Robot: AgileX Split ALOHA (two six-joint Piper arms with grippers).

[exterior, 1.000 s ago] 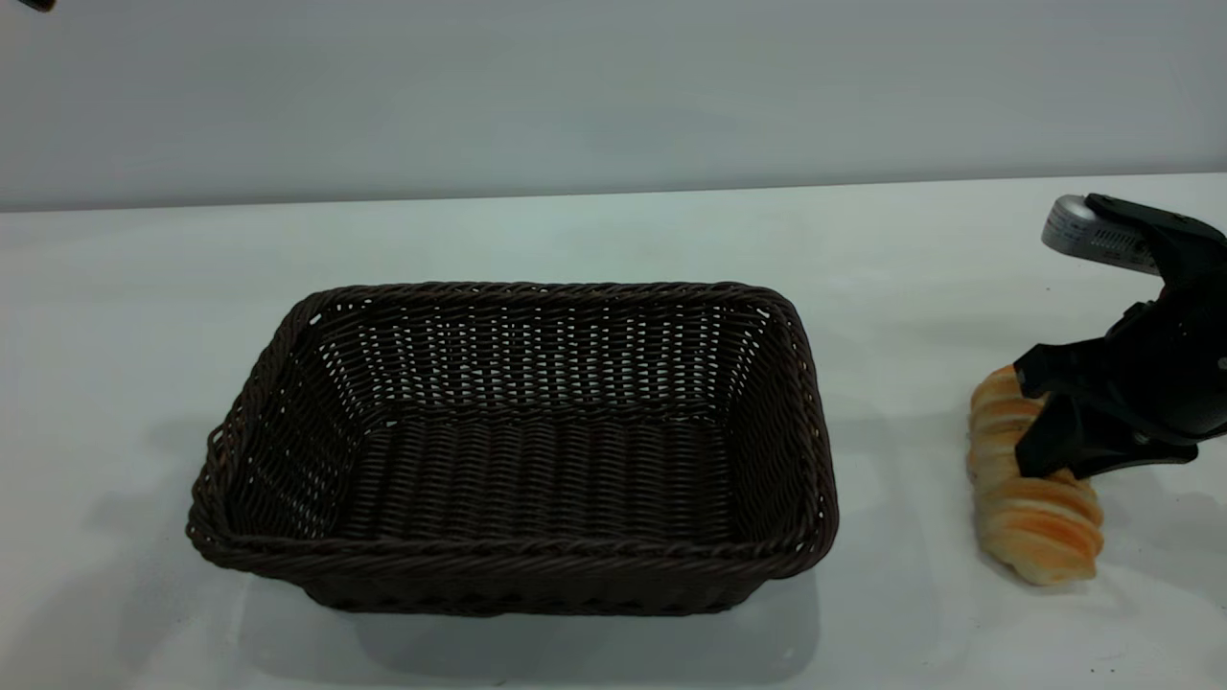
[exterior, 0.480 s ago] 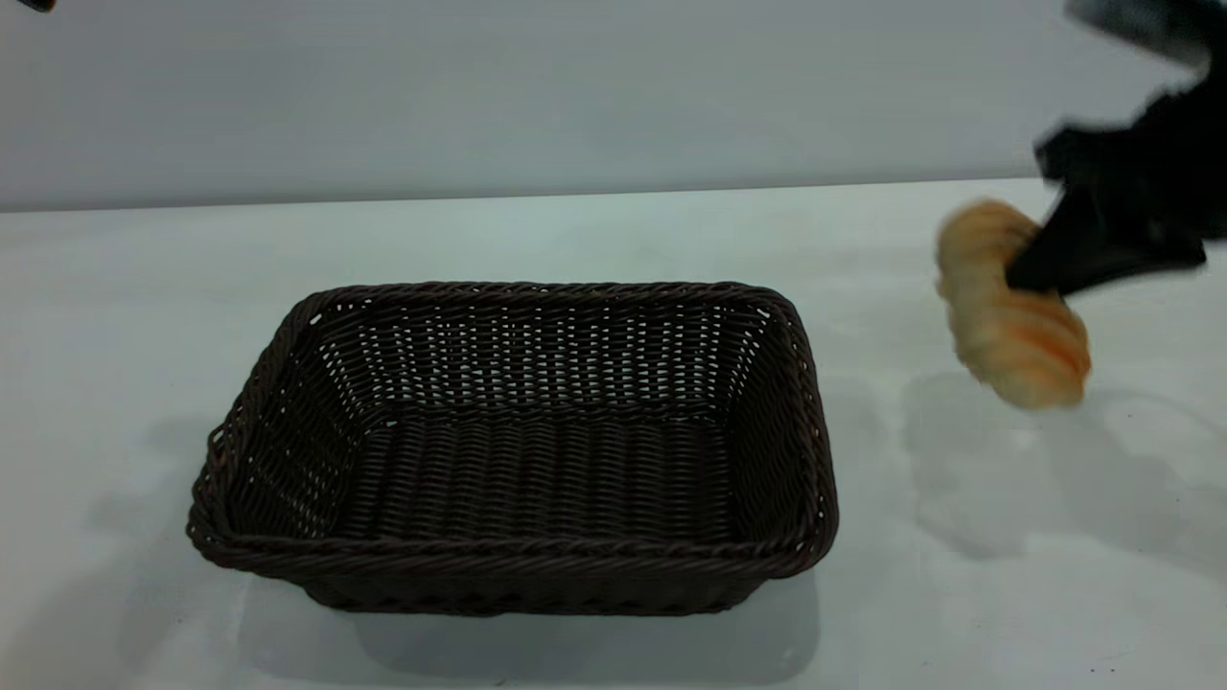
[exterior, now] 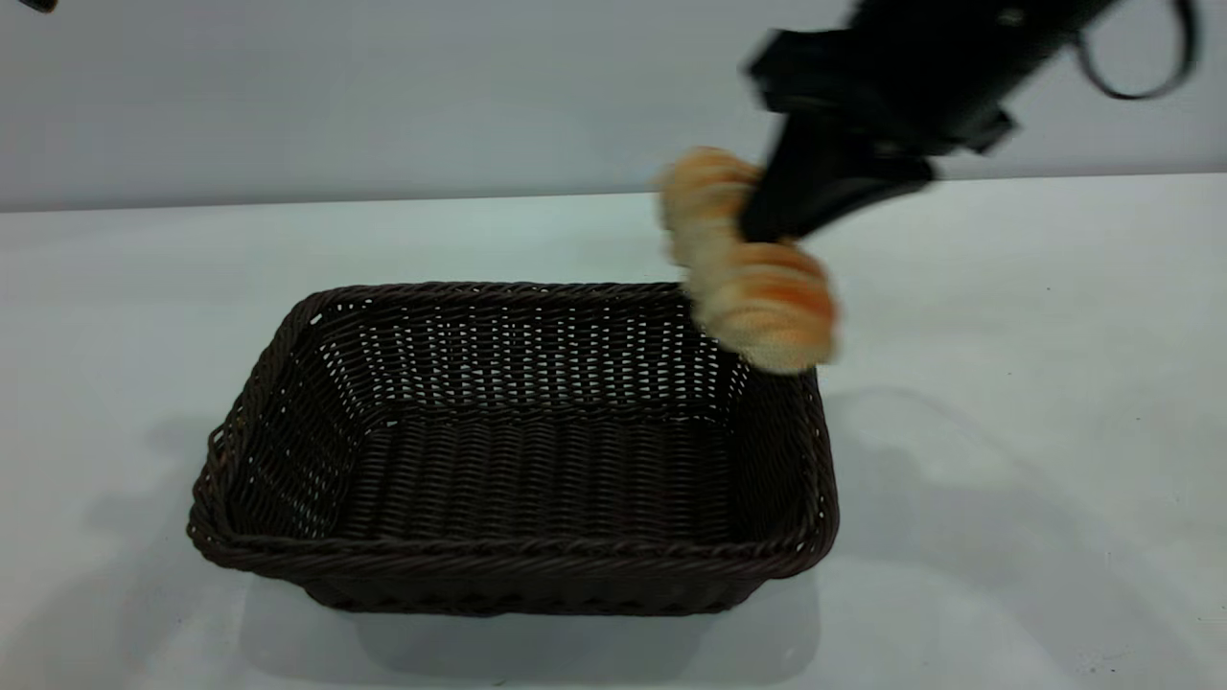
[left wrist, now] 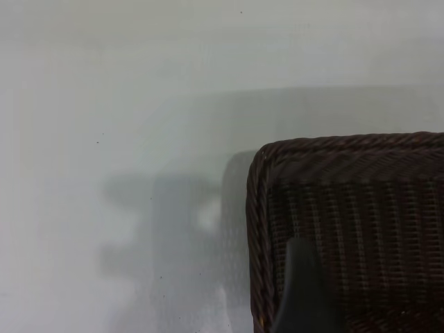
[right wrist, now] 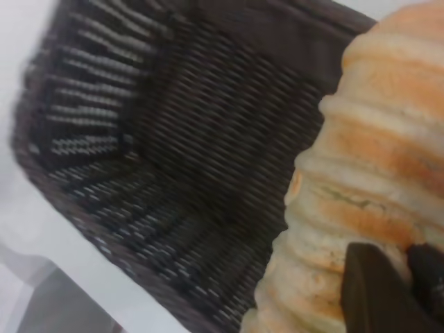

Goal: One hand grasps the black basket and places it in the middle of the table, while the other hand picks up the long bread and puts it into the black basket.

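The black basket point(exterior: 518, 558) stands empty on the white table point(exterior: 1035, 316), near the middle. My right gripper point(exterior: 767, 222) is shut on the long bread point(exterior: 762, 292) and holds it in the air over the basket's far right corner. In the right wrist view the ridged golden bread point(right wrist: 374, 152) fills the right of the frame beside the gripper point(right wrist: 399, 281), with the basket's weave point(right wrist: 173, 139) to the left. Part of my left gripper point(left wrist: 303, 295) shows in the left wrist view, high above a basket corner point(left wrist: 347, 143). In the exterior view only a sliver of the left arm point(exterior: 36, 5) shows at the top left.
A plain grey wall runs behind the table's far edge. Bare white tabletop lies to the left and right of the basket.
My right gripper has lifted the bread off the table at the right and carried it up and left, to above the basket's far right corner. The basket has not moved.
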